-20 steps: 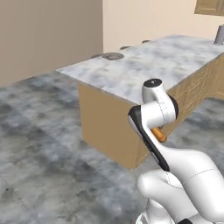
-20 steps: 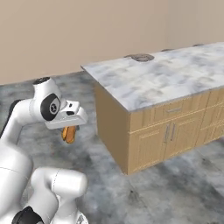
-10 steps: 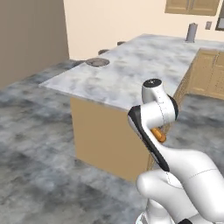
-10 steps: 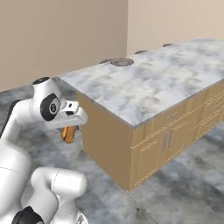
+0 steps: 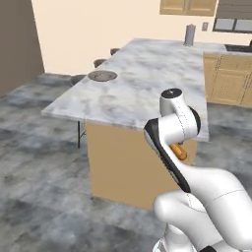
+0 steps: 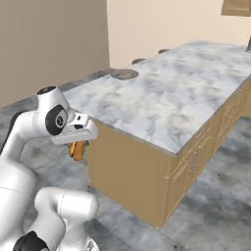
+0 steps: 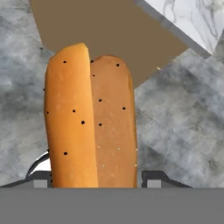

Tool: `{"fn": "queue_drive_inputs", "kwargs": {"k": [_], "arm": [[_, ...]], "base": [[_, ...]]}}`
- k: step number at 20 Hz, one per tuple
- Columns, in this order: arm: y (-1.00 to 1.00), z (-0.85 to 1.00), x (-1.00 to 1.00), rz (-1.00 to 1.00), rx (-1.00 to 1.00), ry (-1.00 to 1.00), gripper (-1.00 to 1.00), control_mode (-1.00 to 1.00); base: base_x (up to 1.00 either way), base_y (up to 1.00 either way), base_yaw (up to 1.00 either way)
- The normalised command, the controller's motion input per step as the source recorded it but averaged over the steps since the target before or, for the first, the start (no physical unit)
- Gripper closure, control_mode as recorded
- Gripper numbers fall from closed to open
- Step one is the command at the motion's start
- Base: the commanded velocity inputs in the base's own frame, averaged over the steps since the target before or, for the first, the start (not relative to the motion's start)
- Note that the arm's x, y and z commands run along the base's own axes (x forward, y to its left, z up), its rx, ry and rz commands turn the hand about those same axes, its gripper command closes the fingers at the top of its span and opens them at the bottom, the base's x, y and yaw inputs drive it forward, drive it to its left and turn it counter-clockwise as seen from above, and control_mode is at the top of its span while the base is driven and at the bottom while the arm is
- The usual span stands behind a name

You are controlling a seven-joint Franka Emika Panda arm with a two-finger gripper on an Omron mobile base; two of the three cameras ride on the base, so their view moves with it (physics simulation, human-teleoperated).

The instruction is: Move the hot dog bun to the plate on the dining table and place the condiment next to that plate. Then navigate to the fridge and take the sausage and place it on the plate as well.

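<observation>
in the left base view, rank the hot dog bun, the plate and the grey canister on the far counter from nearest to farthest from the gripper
1. hot dog bun: clamped in the gripper, low beside the arm.
2. plate: on the dining table, near its left edge.
3. grey canister: upright at the table's far end.

A: What carries things here?
B: The dining table (image 5: pixel 147 93), white marble top w/ grey veins, tan wood base.
A: What lies on it?
B: The plate (image 5: pixel 102 76), round, grey-brown, near the far left edge by the stools (image 5: pixel 78 78). Also a grey upright cylinder (image 5: pixel 189 35) at the far end.
A: Below?
B: Mottled grey floor (image 5: pixel 34 162).
</observation>
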Motion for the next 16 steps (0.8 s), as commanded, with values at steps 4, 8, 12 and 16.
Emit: {"fn": "queue_drive_inputs", "kwargs": {"k": [4, 8, 12, 16], "arm": [[0.0, 0.0, 0.0, 0.0, 0.0, 0.0, 1.0, 1.0], [0.0, 0.0, 0.0, 0.0, 0.0, 0.0, 1.0, 1.0], [0.0, 0.0, 0.0, 0.0, 0.0, 0.0, 1.0, 1.0], [0.0, 0.0, 0.0, 0.0, 0.0, 0.0, 1.0, 1.0]], "base": [[0.18, 1.0, -0.4], [0.15, 1.0, -0.4], [0.09, 1.0, -0.41], [0.0, 1.0, -0.41]]}}
